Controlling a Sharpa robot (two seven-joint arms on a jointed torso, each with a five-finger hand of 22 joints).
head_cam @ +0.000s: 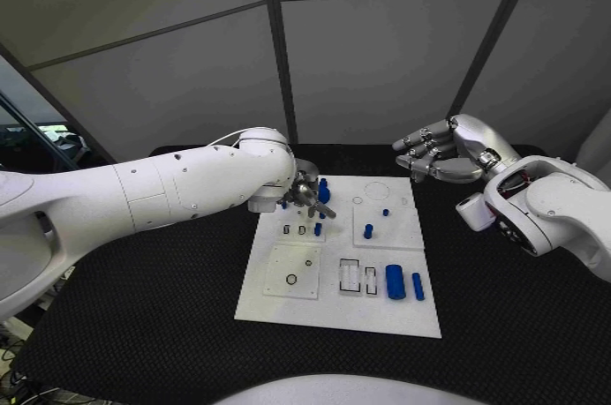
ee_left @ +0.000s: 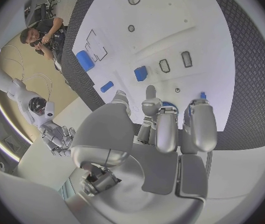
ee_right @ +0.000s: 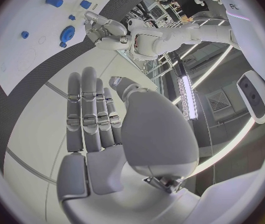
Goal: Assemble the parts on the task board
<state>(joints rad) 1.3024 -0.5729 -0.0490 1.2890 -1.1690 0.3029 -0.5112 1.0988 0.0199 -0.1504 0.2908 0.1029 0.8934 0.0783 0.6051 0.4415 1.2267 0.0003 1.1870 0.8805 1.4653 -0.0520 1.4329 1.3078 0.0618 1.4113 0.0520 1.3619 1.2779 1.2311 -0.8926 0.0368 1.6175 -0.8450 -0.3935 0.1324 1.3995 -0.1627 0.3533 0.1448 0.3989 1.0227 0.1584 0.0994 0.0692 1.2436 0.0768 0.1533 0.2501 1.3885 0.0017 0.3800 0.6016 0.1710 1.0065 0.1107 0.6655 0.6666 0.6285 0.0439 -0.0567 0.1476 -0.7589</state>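
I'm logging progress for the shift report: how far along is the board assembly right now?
Early to midway, I'd judge. Small blue pegs already stand on the task board. The left hand works at the upright blue part at the far edge; whether it grips it is unclear. The right hand hovers open. Two blue cylinders still lie loose.

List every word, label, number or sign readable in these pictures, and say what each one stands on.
No text can be read with certainty.
Task board: bare outlines and holes, no lettering.
Blue parts: no markings.
Left hand and right hand: no labels legible.
Room wall in the right wrist view: a few dark characters, too small to read.
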